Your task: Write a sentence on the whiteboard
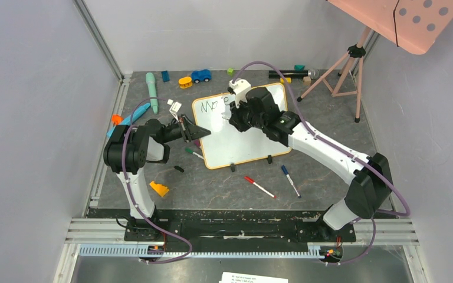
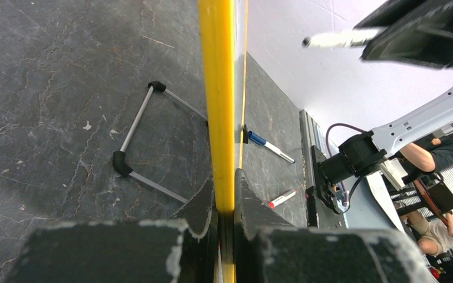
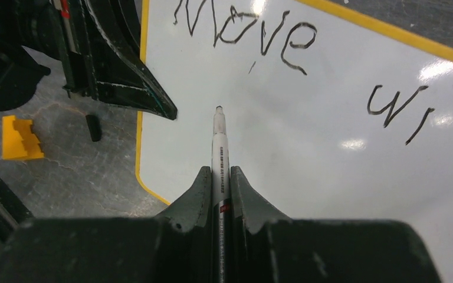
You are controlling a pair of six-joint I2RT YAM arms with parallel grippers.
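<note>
whiteboard (image 1: 239, 147): mid-table between the two arms, orange-framed, small black feet (image 1: 233, 167) at its near edge. flat or slightly propped, hard to tell.

sentence (image 3: 245, 29): only started. reads "move" at the far left, then "wit" running out of the right wrist view. most of the board blank, so early in the task by the look of it.

left gripper (image 2: 225, 183): closed narrow on the board's left frame edge, one finger above and one below. probably there to pin the board so that the pen's drag does not slide it.

right gripper (image 3: 218, 177): clamped tight on a black marker (image 3: 219, 147), held lengthwise between the fingers, tip pointing out ahead. tip over bare white below "move", near the left edge. touching or just above, cannot tell. seems placed to begin a second row.

red marker (image 1: 259, 187) and blue marker (image 1: 290, 181): spare, on the table just near of the board, apart from both arms. yellow block (image 1: 159, 188) near left, out of the way.

next stroke calls for light, even pressure and a firm hold on the frame.
</note>
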